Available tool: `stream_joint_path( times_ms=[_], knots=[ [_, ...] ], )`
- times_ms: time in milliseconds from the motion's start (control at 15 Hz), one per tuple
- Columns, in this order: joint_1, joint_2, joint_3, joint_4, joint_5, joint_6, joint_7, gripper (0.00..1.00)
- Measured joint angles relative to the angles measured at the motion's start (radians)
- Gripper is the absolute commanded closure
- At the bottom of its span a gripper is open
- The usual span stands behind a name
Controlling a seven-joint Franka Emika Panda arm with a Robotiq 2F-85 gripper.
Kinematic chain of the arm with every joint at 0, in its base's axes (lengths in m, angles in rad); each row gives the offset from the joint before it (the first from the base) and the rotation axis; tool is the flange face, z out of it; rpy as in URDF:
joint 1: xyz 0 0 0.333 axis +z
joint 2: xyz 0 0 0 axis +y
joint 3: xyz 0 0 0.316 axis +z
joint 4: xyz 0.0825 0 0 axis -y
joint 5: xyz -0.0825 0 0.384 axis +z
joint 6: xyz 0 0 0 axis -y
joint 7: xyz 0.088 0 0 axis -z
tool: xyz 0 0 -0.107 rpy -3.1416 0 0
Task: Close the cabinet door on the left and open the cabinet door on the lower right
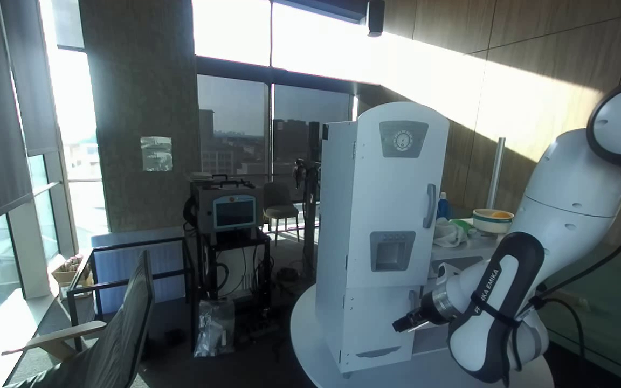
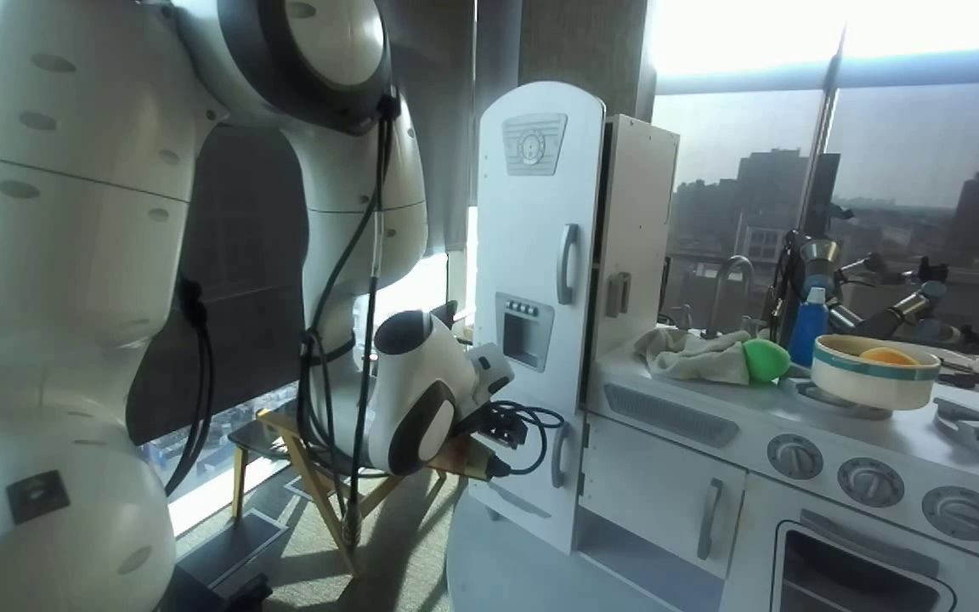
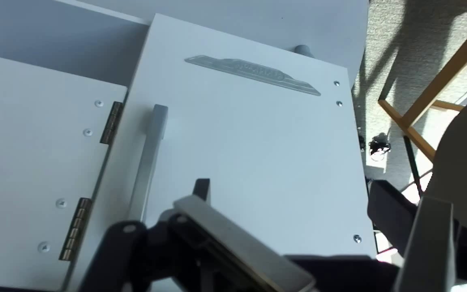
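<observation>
A tall white play cabinet stands at the left of the play kitchen. Its upper door (image 1: 397, 205) (image 2: 532, 255) has a grey handle and shows a dark gap along its handle edge in an exterior view. Its lower door (image 1: 378, 328) (image 3: 266, 150) has a grey handle (image 3: 148, 162) and looks nearly flush; I cannot tell if it is fully shut. The lower right cabinet door (image 2: 659, 489) looks shut, with a handle (image 2: 709, 518); its hinged side (image 3: 26, 162) shows in the wrist view. My gripper (image 1: 405, 323) (image 3: 292, 194) is open and empty, in front of the lower door.
The counter right of the tall cabinet holds a grey cloth (image 2: 685, 355), a green item (image 2: 766, 360), a blue bottle (image 2: 809, 327) and a bowl (image 2: 872, 382). An oven door (image 2: 859, 569) is further right. The kitchen stands on a round white table (image 1: 308, 334).
</observation>
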Motion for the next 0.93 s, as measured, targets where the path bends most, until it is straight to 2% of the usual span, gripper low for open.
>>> stream_joint_path(
  times_ms=[400, 933],
  knots=[
    [0.001, 0.067, -0.032, 0.111, 0.015, -0.008, 0.06, 0.0],
    [0.004, 0.148, -0.081, 0.271, 0.093, -0.158, 0.067, 0.0]
  ],
)
